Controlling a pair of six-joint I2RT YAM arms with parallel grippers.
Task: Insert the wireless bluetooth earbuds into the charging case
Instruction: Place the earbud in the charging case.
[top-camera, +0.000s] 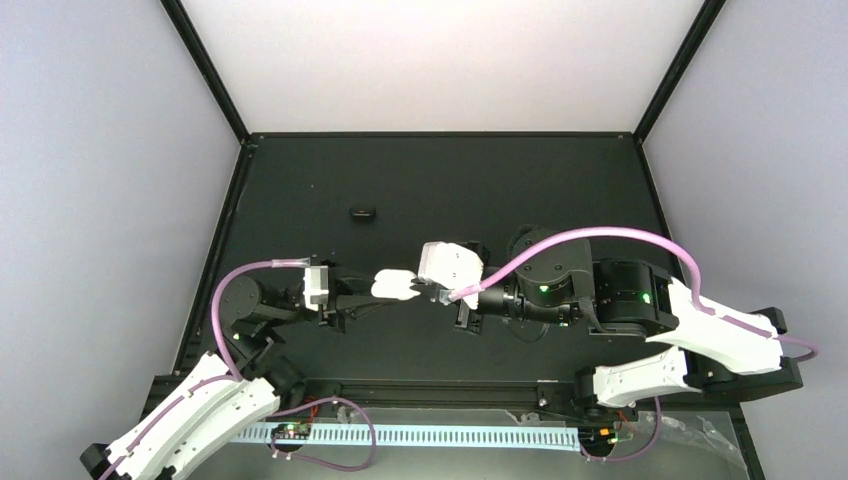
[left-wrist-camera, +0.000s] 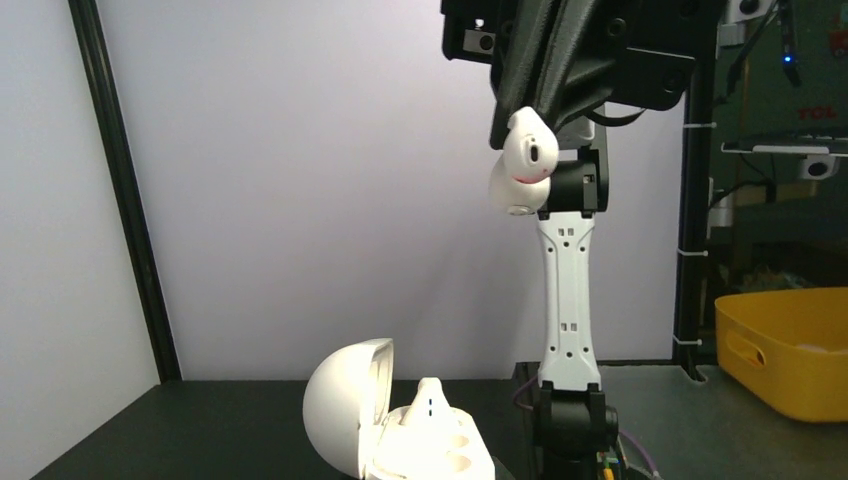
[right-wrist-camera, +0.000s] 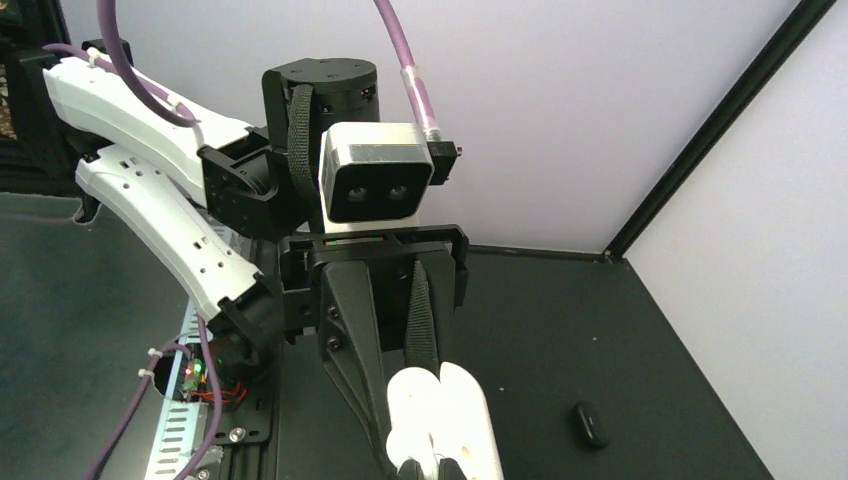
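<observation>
Both grip: left fingers (right-wrist-camera: 350, 330) pinch the edge-cropped charging case (left-wrist-camera: 350, 420), right fingers (left-wrist-camera: 560, 70) an earbud (left-wrist-camera: 525, 165), half hidden

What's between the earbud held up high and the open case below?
Nothing: the left wrist view shows bare air between earbud and charging case.

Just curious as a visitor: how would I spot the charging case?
Look near the middle of the black table. The charging case is the white open-lidded shell in the left gripper. It dwarfs the earbud in the right gripper, and the oval behind it is black.
</observation>
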